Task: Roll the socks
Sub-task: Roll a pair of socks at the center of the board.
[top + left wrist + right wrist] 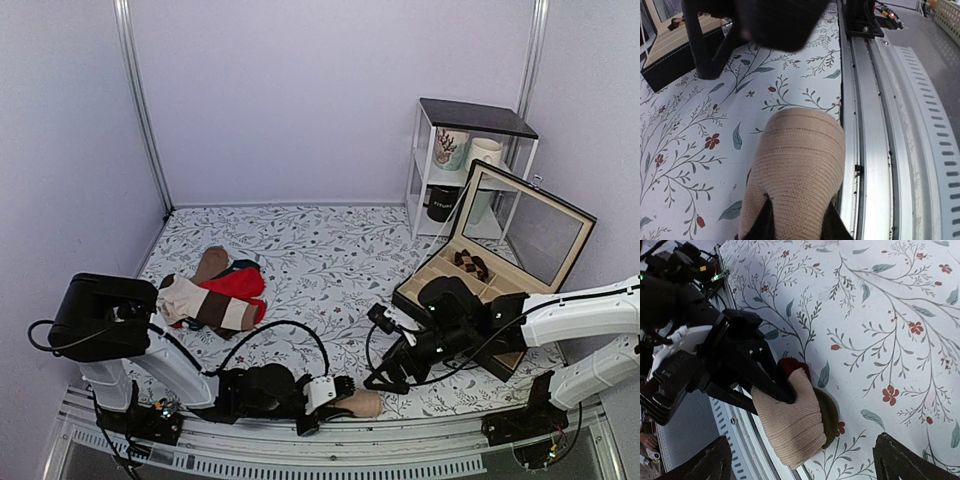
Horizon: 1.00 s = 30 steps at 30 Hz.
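The socks are a tan-beige rolled bundle at the table's near edge, just by the metal rail. My left gripper lies low along that edge, shut on the bundle. In the left wrist view the socks fill the lower middle, with my left gripper pinching them from both sides. The right wrist view shows the socks with maroon and olive ends peeking out behind the tan. My right gripper hangs open above them, fingers wide apart and touching nothing. In the top view the right gripper is just right of the bundle.
A heap of other socks, including a bright red one, lies at the left. An open black box with beige compartments sits at the right, behind my right arm. A small shelf with mugs stands at the back right. The metal rail borders the near edge.
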Each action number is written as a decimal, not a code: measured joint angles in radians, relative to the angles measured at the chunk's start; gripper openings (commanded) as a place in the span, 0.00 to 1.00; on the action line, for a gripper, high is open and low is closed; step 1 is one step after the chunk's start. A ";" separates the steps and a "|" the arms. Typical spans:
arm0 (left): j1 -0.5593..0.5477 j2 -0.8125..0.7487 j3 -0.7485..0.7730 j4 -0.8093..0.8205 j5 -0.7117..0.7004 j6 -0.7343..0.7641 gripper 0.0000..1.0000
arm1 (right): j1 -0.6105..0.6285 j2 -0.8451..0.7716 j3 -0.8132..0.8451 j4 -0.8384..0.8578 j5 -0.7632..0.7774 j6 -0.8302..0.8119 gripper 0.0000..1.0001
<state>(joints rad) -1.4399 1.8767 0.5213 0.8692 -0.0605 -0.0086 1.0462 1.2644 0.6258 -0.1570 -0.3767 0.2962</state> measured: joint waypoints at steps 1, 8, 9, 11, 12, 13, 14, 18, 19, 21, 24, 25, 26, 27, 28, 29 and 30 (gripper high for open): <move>-0.001 0.012 0.001 0.019 0.001 -0.004 0.00 | 0.000 0.003 -0.008 0.002 -0.014 -0.011 1.00; -0.002 0.046 0.005 0.079 0.006 -0.012 0.00 | 0.000 0.095 -0.026 0.025 -0.087 -0.055 1.00; -0.002 0.046 0.005 0.080 0.006 -0.012 0.00 | 0.000 0.111 -0.026 0.030 -0.093 -0.054 1.00; -0.002 0.046 0.005 0.080 0.006 -0.013 0.00 | 0.000 0.148 -0.026 0.039 -0.106 -0.050 1.00; -0.002 0.046 0.005 0.080 0.006 -0.015 0.00 | 0.000 0.168 -0.026 0.043 -0.110 -0.047 1.00; -0.002 0.046 0.005 0.080 0.006 -0.017 0.00 | 0.000 0.187 -0.026 0.048 -0.119 -0.043 1.00; -0.002 0.047 0.005 0.080 0.006 -0.018 0.00 | 0.000 0.193 -0.026 0.051 -0.123 -0.042 1.00; -0.002 0.048 0.005 0.081 0.006 -0.019 0.00 | 0.000 0.219 -0.026 0.071 -0.150 -0.024 1.00; -0.002 0.048 0.005 0.081 0.006 -0.019 0.00 | 0.000 0.224 -0.026 0.080 -0.155 -0.023 0.99; -0.002 0.048 0.006 0.081 0.006 -0.019 0.00 | 0.000 0.233 -0.026 0.099 -0.161 -0.021 0.97; -0.002 0.048 0.008 0.079 0.006 -0.019 0.00 | 0.000 0.259 -0.022 0.135 -0.180 -0.018 0.91; -0.002 0.049 0.009 0.079 0.006 -0.019 0.00 | 0.000 0.269 -0.020 0.145 -0.187 -0.019 0.89; -0.002 0.049 0.010 0.079 0.006 -0.019 0.00 | 0.000 0.277 -0.018 0.154 -0.195 -0.015 0.88; -0.002 0.049 0.010 0.078 0.006 -0.019 0.00 | 0.000 0.282 -0.018 0.162 -0.204 -0.013 0.86; -0.002 0.049 0.010 0.077 0.006 -0.019 0.00 | 0.003 0.286 -0.018 0.169 -0.211 -0.005 0.83; -0.002 0.049 0.011 0.077 0.007 -0.019 0.00 | 0.006 0.287 -0.020 0.174 -0.215 -0.002 0.80; -0.002 0.049 0.011 0.077 0.007 -0.019 0.00 | 0.010 0.287 -0.024 0.177 -0.219 0.006 0.78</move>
<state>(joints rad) -1.4418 1.9259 0.5323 0.9459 -0.0536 -0.0277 1.0565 1.5517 0.6014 0.0200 -0.5961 0.3019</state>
